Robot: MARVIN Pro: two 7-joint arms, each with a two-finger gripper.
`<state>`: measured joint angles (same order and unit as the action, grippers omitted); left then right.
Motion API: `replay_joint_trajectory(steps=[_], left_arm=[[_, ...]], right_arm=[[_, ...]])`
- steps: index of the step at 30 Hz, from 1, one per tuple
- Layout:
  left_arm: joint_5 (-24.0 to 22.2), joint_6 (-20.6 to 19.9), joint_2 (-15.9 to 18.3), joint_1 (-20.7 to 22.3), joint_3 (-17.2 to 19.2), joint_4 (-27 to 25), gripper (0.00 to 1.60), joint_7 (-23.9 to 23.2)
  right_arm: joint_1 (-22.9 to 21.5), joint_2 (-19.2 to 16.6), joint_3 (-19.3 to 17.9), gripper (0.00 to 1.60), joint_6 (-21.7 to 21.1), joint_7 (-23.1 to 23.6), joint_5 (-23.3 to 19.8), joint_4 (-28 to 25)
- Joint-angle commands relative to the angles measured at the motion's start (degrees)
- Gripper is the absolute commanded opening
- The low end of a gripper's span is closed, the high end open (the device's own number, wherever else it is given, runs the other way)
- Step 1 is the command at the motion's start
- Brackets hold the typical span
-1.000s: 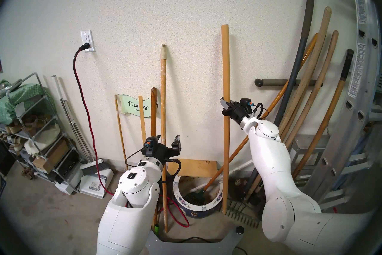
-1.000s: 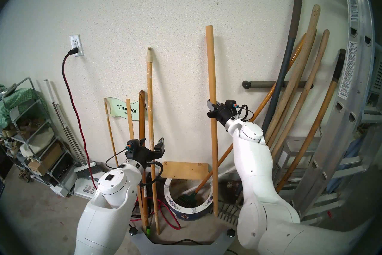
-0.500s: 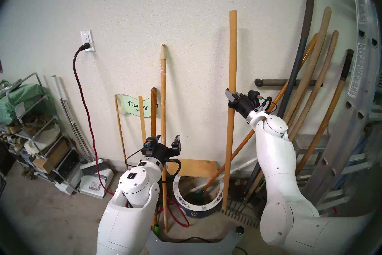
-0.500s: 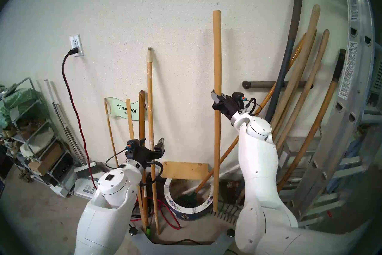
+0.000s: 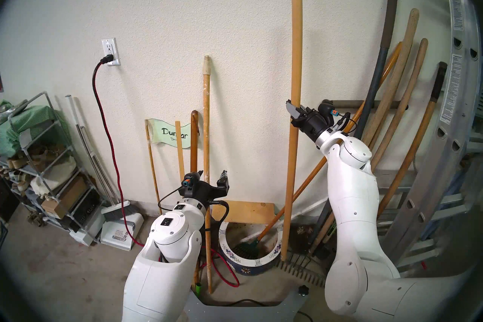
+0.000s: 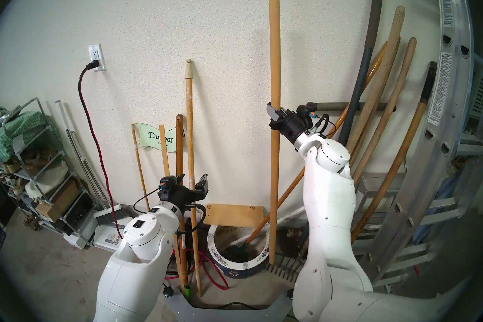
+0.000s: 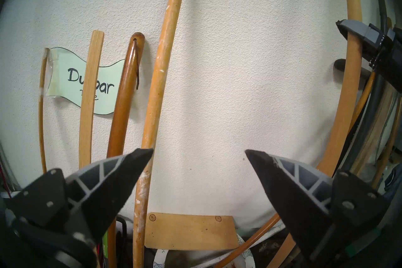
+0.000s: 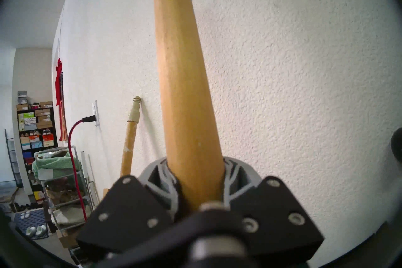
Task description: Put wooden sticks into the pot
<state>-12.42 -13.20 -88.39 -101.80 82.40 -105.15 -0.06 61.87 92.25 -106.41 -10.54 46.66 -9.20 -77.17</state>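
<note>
My right gripper point(image 5: 294, 115) point(image 8: 195, 174) is shut on the plain wooden stick point(image 5: 294, 65) point(image 6: 274, 65) at mid-length and holds it nearly upright, close to the wall. The stick's lower end hangs at the right edge of the pot point(image 5: 249, 260) point(image 6: 235, 261), a dark blue pot with a flowered white rim. The paint-flecked stick point(image 5: 206, 117) point(image 7: 161, 69) with a beige tip leans on the wall left of the pot. My left gripper point(image 5: 212, 174) point(image 7: 199, 152) is open in front of it, and one finger point(image 7: 121, 174) is close beside it.
A small green rake point(image 5: 249, 244) with an orange handle lies in the pot. A tan board point(image 5: 243, 211) stands behind it. Metal rake tines point(image 5: 300, 271) lie on the floor to the right. Thick tool handles point(image 5: 392, 109) and a ladder point(image 5: 444, 170) crowd the right. A red cable point(image 5: 230, 279) loops on the floor.
The right gripper has lifted the plain stick upward and a little to the right; its lower end rose off the floor to the pot's rim. The left arm has not moved.
</note>
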Motion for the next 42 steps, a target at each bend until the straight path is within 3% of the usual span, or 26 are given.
replay_joint_trajectory(steps=[1, 3, 21, 30, 42], left_arm=[[-0.06, 0.04, -0.05, 0.02, -0.06, -0.05, 1.6, -0.07], [-0.06, 0.04, -0.05, 0.02, -0.06, -0.05, 1.6, -0.07], [-0.08, 0.05, -0.05, 0.01, -0.06, -0.05, 1.6, -0.08], [-0.1, 0.07, -0.04, 0.01, -0.06, -0.05, 1.6, -0.11], [-0.12, 0.09, -0.03, 0.01, -0.06, -0.05, 1.6, -0.12]], right_arm=[[-0.42, 1.76, -0.27, 0.0, -2.63, 0.44, -1.97, -6.72], [0.21, 2.28, -0.74, 0.0, -4.93, 0.19, -2.21, -9.52], [0.18, 2.42, -0.83, 0.0, -12.39, -2.04, 0.07, -20.44], [2.68, 3.09, 0.45, 0.0, -19.76, -5.59, 3.19, -27.77], [3.0, 3.64, 0.24, 0.0, -20.78, -5.93, 4.18, -26.21]])
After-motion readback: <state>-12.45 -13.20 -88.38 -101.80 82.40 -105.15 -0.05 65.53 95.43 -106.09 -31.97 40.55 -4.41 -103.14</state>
